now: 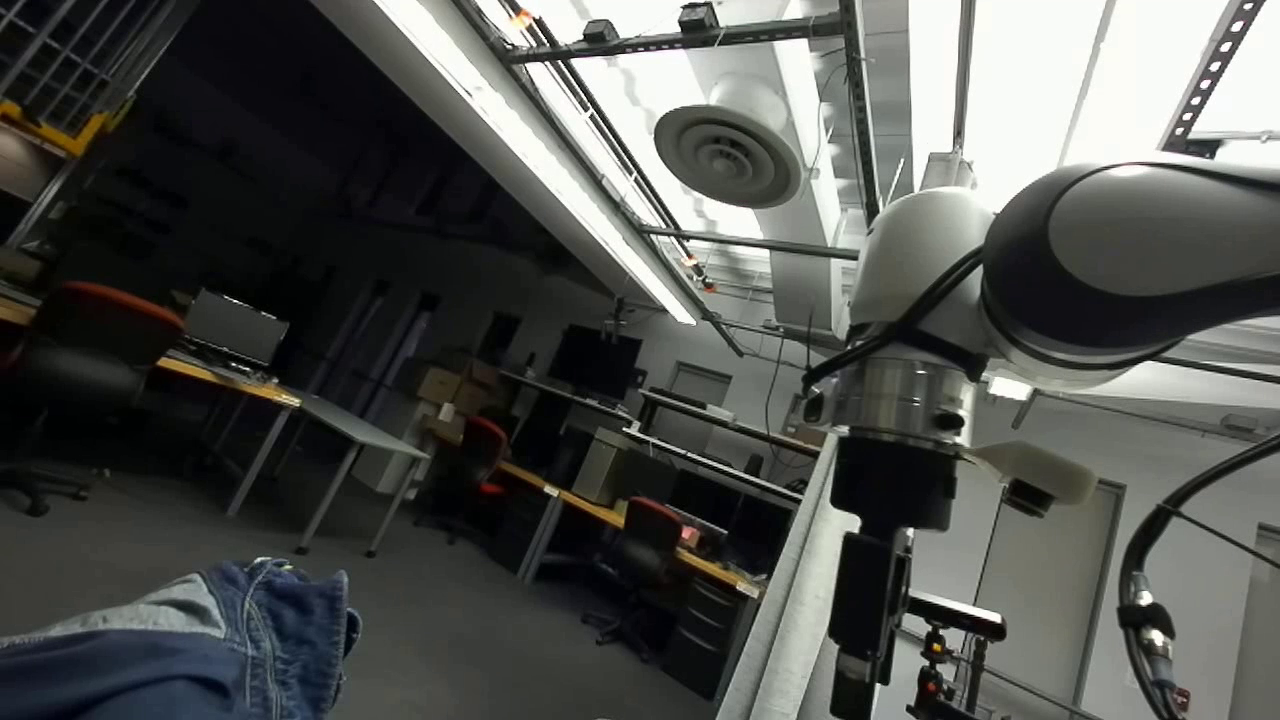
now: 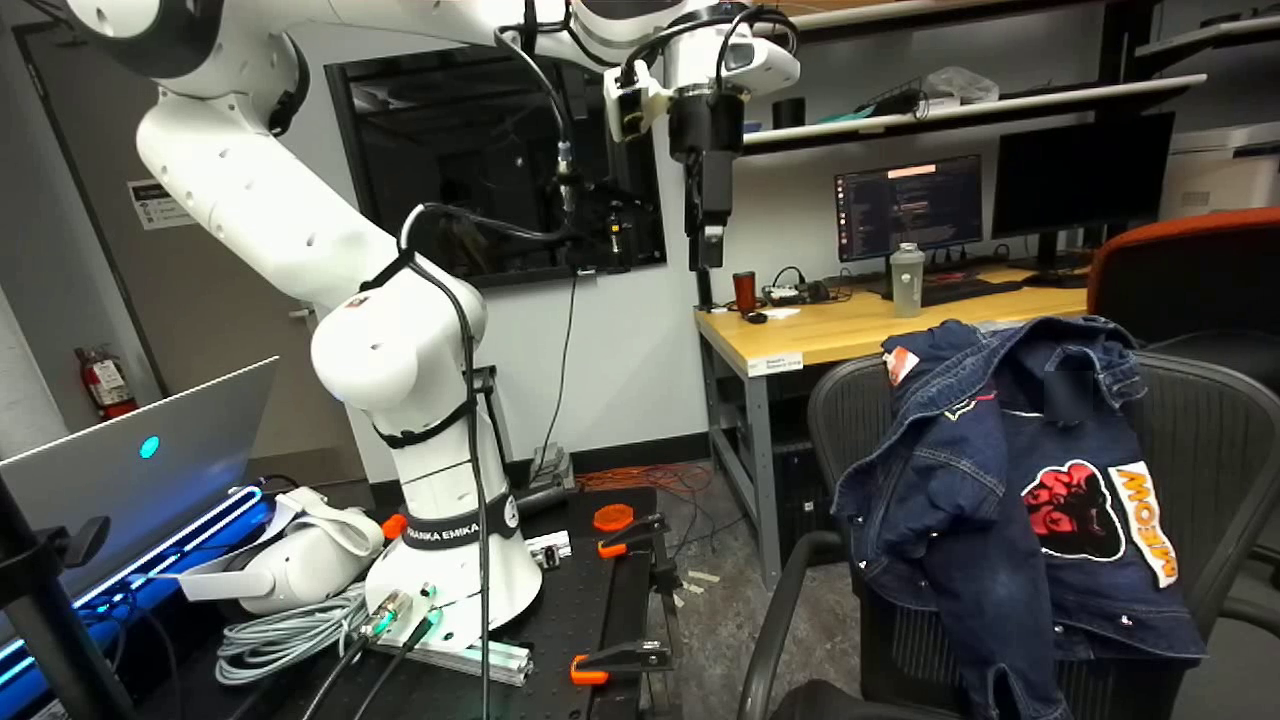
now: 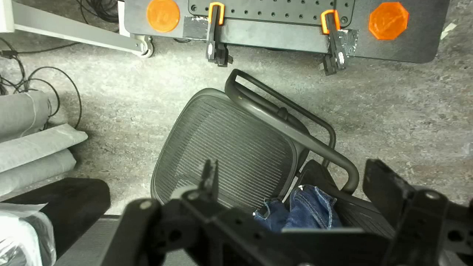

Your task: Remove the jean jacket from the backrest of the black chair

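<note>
The room has a mottled grey floor (image 3: pixel 406 129) and a white wall (image 2: pixel 610 370); in an exterior view the ceiling (image 1: pixel 1030 90) is bright toward one o'clock, and the space around ten o'clock is dark. One wooden-topped desk (image 2: pixel 850 335) stands at three o'clock in an exterior view, and one robot arm (image 2: pixel 260 200) rises there from a black table (image 2: pixel 555 625) at seven o'clock. One wall screen (image 2: pixel 440 150) hangs at eleven. At least three red-backed chairs (image 1: pixel 650 530) show in an exterior view. One black chair (image 2: pixel 1205 430) stands at four o'clock, and one jean jacket (image 2: pixel 960 490) is draped over its backrest. Two monitors (image 2: pixel 908 205) stand on the desk around two o'clock. In the wrist view, three grey rolls (image 3: pixel 40 146) lie at nine. In an exterior view there are one laptop (image 2: pixel 200 430) and one fire extinguisher (image 2: pixel 105 385), both near nine, and one white headset (image 2: pixel 310 560) at eight. One gripper (image 3: pixel 293 177) hangs well apart from the jacket, its two fingers spread wide. Two clamps (image 3: pixel 213 38) grip the table edge, at twelve and between one and two. One bottle (image 2: pixel 907 285) stands on the desk, two orange discs (image 3: pixel 388 20) lie on the table at eleven and two, and one red cup (image 2: pixel 744 293) stands on the desk at two.
</note>
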